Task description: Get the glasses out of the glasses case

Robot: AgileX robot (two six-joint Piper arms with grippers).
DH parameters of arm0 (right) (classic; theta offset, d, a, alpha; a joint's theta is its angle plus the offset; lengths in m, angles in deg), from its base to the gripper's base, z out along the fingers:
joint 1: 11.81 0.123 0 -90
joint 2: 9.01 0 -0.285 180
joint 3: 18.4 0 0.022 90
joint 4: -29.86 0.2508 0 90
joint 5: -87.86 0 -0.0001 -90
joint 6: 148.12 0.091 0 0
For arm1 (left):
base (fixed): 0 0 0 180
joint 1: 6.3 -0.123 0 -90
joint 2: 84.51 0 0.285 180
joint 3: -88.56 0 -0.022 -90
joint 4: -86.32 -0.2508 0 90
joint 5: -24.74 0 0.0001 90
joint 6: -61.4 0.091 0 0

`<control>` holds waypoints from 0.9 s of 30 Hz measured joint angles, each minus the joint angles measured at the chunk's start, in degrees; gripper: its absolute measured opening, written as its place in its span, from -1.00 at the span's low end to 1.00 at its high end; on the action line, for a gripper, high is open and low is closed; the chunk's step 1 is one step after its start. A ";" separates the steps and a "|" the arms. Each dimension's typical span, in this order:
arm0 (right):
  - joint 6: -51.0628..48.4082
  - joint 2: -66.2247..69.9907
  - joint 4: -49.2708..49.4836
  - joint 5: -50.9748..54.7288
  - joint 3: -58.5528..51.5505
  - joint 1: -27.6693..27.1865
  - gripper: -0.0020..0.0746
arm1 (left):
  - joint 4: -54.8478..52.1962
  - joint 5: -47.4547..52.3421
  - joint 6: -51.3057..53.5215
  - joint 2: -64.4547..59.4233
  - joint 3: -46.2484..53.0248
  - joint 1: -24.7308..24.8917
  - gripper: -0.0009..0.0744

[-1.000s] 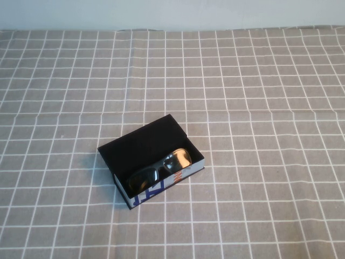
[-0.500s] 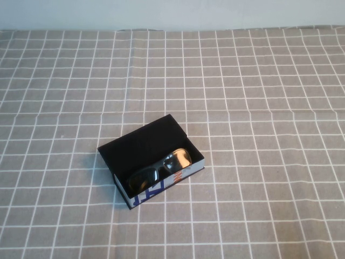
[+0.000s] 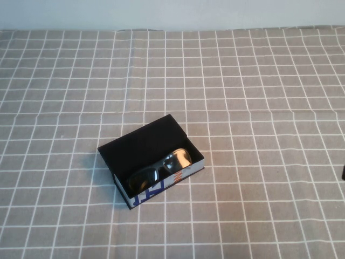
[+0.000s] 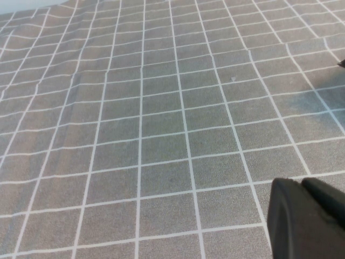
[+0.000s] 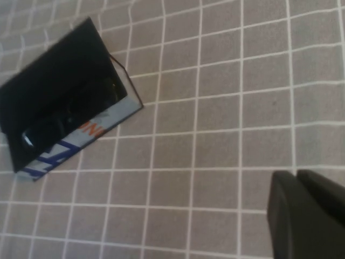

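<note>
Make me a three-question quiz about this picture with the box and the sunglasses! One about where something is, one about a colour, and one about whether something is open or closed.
1. Where are the glasses?
A. Inside the glasses case
B. On the cloth beside the case
C. Held by a gripper

2. What colour is the lettering on the white side of the glasses case?
A. Green
B. Blue
C. Yellow

3. How is the case?
A. Closed with a lid
B. Open at the top
C. Tipped upside down

Answers:
1 A, the glasses lie against the case's near wall.
2 B, blue letters show beside a small orange mark.
3 B, its black inside is showing.

The right gripper is off to the case's right; the left gripper sees checked tablecloth and just a corner of the case.
</note>
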 joint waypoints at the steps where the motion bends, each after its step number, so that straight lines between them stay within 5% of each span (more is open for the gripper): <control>1: -0.88 2.79 -1.02 0.95 2.35 0.00 -0.99 | 0.00 0.00 0.00 0.00 0.00 0.00 -0.99; 10: -13.87 23.90 0.63 5.28 21.25 1.18 -0.99 | 0.00 0.00 0.00 0.00 0.00 0.00 -0.99; 19: -24.20 45.15 -4.53 10.03 43.63 13.90 -0.99 | 0.00 0.00 0.00 0.00 0.00 0.00 -0.99; 27: -53.43 60.20 -8.96 21.99 60.87 24.22 -0.99 | 0.00 0.00 0.00 0.00 0.00 0.00 -0.99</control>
